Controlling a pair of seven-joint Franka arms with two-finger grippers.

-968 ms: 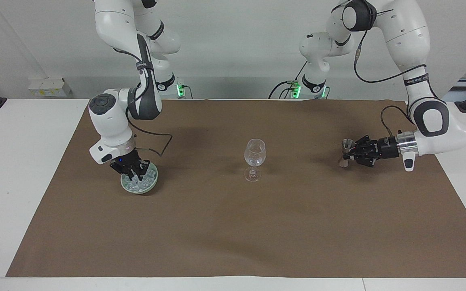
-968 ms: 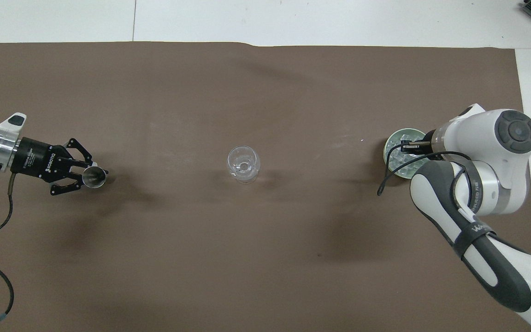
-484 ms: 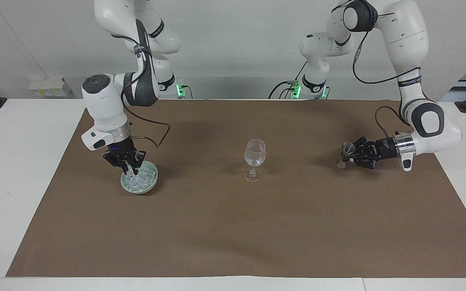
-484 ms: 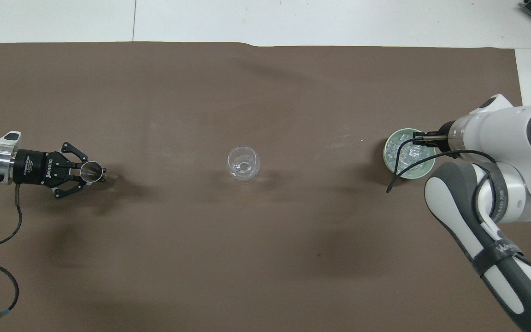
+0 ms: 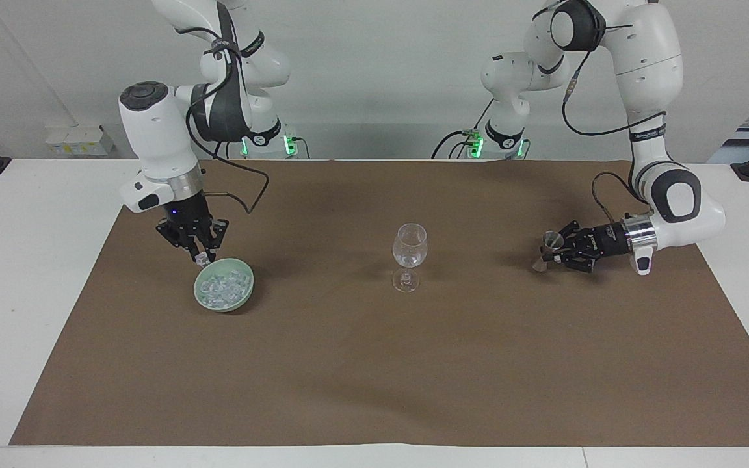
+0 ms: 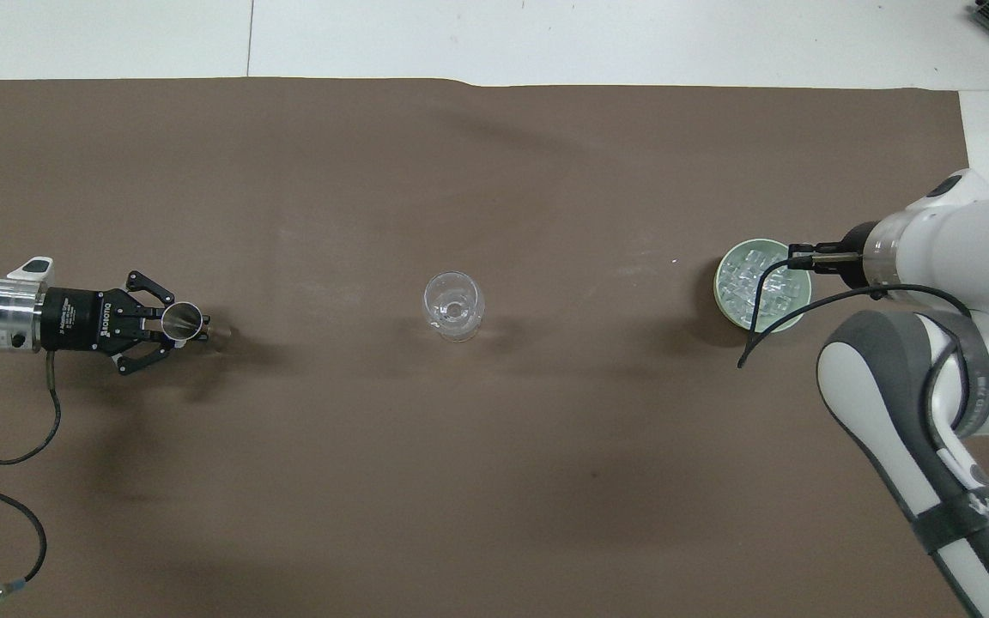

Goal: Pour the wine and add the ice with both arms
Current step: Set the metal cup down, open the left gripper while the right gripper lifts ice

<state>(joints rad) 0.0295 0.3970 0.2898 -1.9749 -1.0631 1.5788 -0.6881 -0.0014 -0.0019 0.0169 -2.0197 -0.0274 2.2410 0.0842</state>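
A clear, empty wine glass [image 5: 409,255] stands mid-mat; it also shows in the overhead view [image 6: 454,306]. A pale green bowl [image 5: 225,307] [image 6: 717,288] holds the ice [image 5: 220,288] [image 6: 750,283], several small clear chunks. My right gripper [image 5: 200,257] hangs well above the bowl's rim on the robots' side, shut on one small ice chunk [image 5: 201,259]. In the overhead view its wrist hides only part of the bowl. My left gripper [image 5: 553,249] [image 6: 175,319] is shut on a metal jigger [image 5: 547,251] [image 6: 183,318], held tilted just above the mat toward the left arm's end.
A brown mat [image 5: 374,364] covers the white table [image 5: 30,273]. Black cables trail from both wrists. The glass stands about midway between the bowl and the jigger.
My right gripper rose out of the bowl with an ice chunk in it. My left gripper lowered the jigger, tilted it and moved it slightly toward the glass.
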